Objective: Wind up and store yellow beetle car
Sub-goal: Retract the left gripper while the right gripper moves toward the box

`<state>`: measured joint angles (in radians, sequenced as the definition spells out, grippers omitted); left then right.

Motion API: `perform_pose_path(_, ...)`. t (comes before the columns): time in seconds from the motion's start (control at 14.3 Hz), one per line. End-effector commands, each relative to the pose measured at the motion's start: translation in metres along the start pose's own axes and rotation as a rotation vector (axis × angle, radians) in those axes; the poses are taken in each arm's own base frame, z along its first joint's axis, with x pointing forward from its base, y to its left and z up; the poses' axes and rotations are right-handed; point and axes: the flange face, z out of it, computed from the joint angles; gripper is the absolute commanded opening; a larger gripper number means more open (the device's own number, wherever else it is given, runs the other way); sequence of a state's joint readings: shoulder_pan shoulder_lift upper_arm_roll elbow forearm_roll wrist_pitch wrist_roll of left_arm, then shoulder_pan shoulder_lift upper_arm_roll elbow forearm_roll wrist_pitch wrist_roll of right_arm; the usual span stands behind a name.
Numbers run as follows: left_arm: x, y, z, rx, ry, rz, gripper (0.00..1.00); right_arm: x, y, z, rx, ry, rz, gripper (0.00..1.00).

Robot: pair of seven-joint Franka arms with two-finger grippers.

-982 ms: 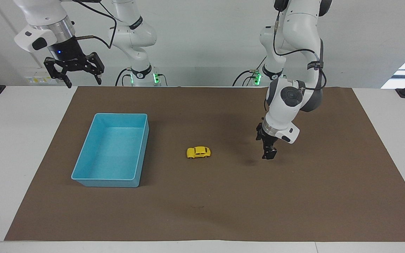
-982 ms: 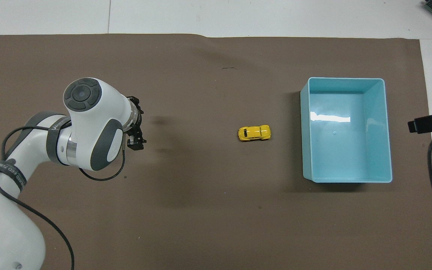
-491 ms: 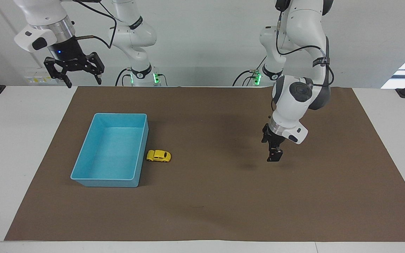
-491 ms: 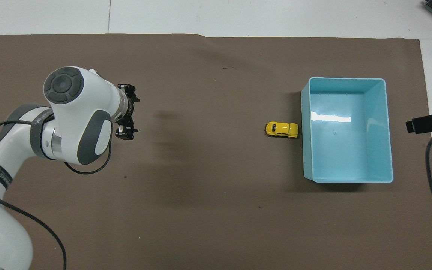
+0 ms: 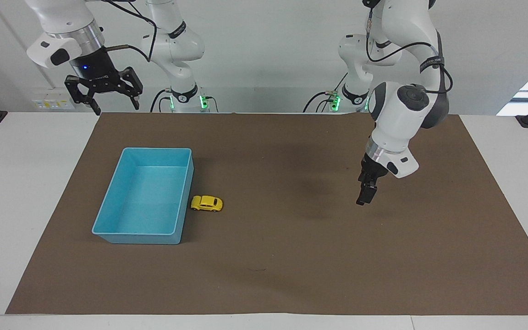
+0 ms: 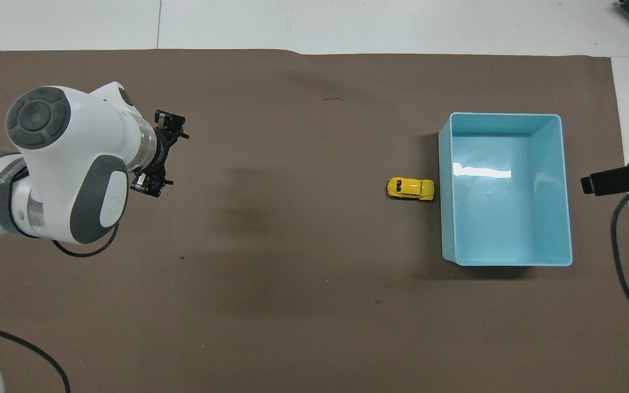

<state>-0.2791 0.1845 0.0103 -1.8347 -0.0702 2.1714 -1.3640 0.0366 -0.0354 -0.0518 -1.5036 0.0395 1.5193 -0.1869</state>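
Observation:
The yellow beetle car point(image 5: 206, 203) point(image 6: 410, 189) stands on the brown mat, close against the outer side wall of the light-blue bin point(image 5: 138, 238) point(image 6: 503, 115); I cannot tell whether they touch. My left gripper point(image 5: 365, 196) point(image 6: 166, 155) hangs open and empty over the mat toward the left arm's end, well away from the car. My right gripper point(image 5: 115, 105) waits open and empty, raised over the mat's side edge, at the right arm's end; only a black part of the right gripper point(image 6: 609, 180) shows in the overhead view.
The bin holds nothing and lies toward the right arm's end of the mat point(image 5: 291, 266). White table point(image 5: 16, 183) surrounds the mat. A black cable point(image 6: 623, 256) hangs beside the bin.
The car has rolled from the mat's middle to the bin's side wall and stopped there. My left gripper has drawn away toward the left arm's end. The right gripper shifted slightly.

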Motion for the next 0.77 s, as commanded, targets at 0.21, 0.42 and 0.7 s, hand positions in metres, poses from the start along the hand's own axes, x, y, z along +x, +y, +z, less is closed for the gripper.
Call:
perform_pose_path(0.21,0.03,-0.03,-0.048,0.06,-0.019,0.332,1.0,-0.007,-0.017,-0.005,0.031,0.015,-0.135,1.0)
perform_pose_path(0.42,0.043,-0.043,-0.06,0.085,-0.036,0.472,1.0,-0.008,-0.015,0.001,0.029,0.012,-0.327,1.0)
perform_pose_path(0.7,0.069,-0.066,-0.079,0.124,-0.076,0.666,1.0,-0.004,-0.022,0.014,0.023,0.006,-0.497,1.0)
